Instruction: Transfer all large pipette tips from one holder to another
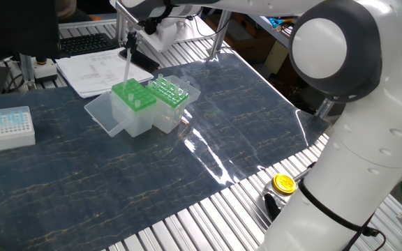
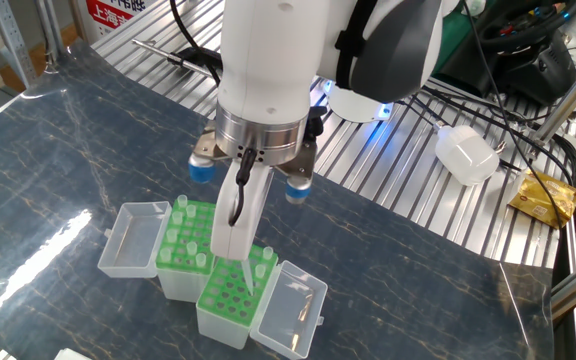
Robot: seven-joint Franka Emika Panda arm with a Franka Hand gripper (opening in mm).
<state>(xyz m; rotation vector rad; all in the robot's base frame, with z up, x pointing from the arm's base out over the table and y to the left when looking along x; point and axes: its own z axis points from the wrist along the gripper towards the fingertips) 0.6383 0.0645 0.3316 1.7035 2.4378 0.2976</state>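
The hand (image 2: 236, 235) hung above 2 green-topped holders on the dark marbled tabletop (image 2: 58, 170), its short black fingers (image 2: 233, 225) pointing down and pressed close together. A slim clear pipette tip (image 1: 126, 67) stood upright between them in one fixed view, its lower end just over the left holder (image 1: 132, 97), so the hand was clenched on that tip. In the other fixed view the tip itself was hard to make out behind the hand; a thin clear point seemed to show near the nearer holder (image 2: 230, 296).

The 2 holders sat side by side, touching, each with a clear hinged lid (image 2: 133, 240) folded open to the outside. Several large pipette tips (image 2: 182, 228) stood in the far holder (image 2: 183, 245) of that view, their round collars above the green rack. A couple more stood at the back edge of the nearer holder, whose other holes looked bare.

A small white box (image 1: 7, 128) with bluish tips rested well apart at the left edge of the tabletop. Papers (image 1: 96, 72) lay behind the holders, and a yellow-capped object (image 1: 283, 183) sat on the slatted rails beside the robot's base
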